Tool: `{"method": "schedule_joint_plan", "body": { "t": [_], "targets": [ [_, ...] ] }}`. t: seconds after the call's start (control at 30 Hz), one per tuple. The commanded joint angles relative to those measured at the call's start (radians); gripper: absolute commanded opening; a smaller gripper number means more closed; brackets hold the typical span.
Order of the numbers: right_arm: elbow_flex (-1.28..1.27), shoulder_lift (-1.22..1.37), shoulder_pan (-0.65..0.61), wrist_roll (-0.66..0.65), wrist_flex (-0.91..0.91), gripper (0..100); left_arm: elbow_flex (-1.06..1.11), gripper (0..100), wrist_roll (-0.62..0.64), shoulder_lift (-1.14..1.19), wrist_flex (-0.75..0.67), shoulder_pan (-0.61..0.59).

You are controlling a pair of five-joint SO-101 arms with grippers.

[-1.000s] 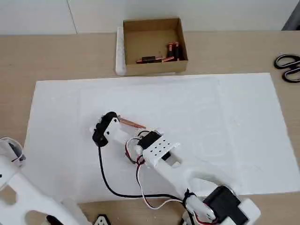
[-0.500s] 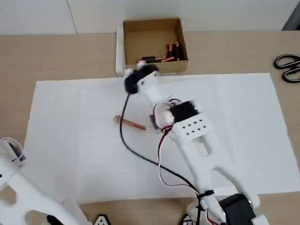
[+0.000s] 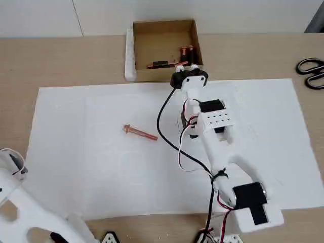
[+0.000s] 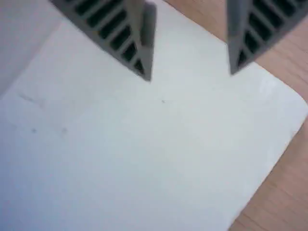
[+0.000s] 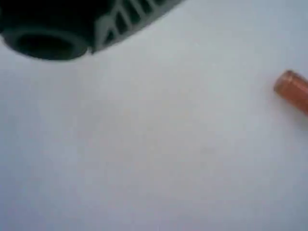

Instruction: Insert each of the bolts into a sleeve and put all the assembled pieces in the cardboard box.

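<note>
**One bare bolt on the sheet, right gripper to its right**

A brown, open-topped cardboard box (image 3: 163, 23) stands at the top centre of the high view on the pale wooden counter (image 3: 61, 55). A white foam strip (image 3: 130, 55) lies against its left wall. Inside, toward the right wall, lie several copper-and-black assembled pieces (image 3: 183, 54). A large white paper sheet (image 3: 76, 126) covers the middle of the counter. On it, left of centre, lies one slim copper-coloured bolt (image 3: 140, 132) with no sleeve on it, its head to the left.

The right gripper (image 3: 187, 75) hangs over the sheet, a little to the right of the bolt. I cannot tell whether it grips the black sleeve at its fingers. Its wrist view has a copper-coloured rod end (image 5: 292, 90) at the right edge over a white surface, but which piece that belongs to is unclear.

The left gripper (image 4: 190, 72) hovers over a corner of the sheet. Its ribbed grey fingers (image 4: 120, 38) are spread apart with nothing between them.

Black-handled scissors (image 3: 310, 72) lie at the far right edge of the counter.

By my reading the step in hand is over the sheet, with a black sleeve beside the loose bolt. The loose bolt is the work left. The sleeve to pair with that bolt is already at the right gripper. The bolt then needs a lengthwise grasp that leaves its shank free to slide in.
</note>
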State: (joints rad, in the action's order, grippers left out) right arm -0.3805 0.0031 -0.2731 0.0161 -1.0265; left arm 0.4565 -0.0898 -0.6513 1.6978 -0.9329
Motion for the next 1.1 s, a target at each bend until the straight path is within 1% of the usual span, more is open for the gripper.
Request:
{"method": "schedule_joint_plan", "body": {
  "t": [0.0,0.47,0.7,1.07],
  "targets": [
    [0.092,0.018,0.008,0.012,-0.03,14.0,-0.005,10,0.008,-0.002,0.0,0.002],
    [0.114,0.085,0.001,0.012,-0.038,14.3,-0.005,10,0.008,-0.002,-0.002,0.0],
    [0.114,0.124,-0.041,0.014,-0.031,14.3,-0.005,10,0.008,-0.002,-0.002,0.002],
    [0.114,0.208,-0.035,0.011,0.001,13.4,-0.005,10,0.008,-0.002,-0.002,0.0]
  ]
}}
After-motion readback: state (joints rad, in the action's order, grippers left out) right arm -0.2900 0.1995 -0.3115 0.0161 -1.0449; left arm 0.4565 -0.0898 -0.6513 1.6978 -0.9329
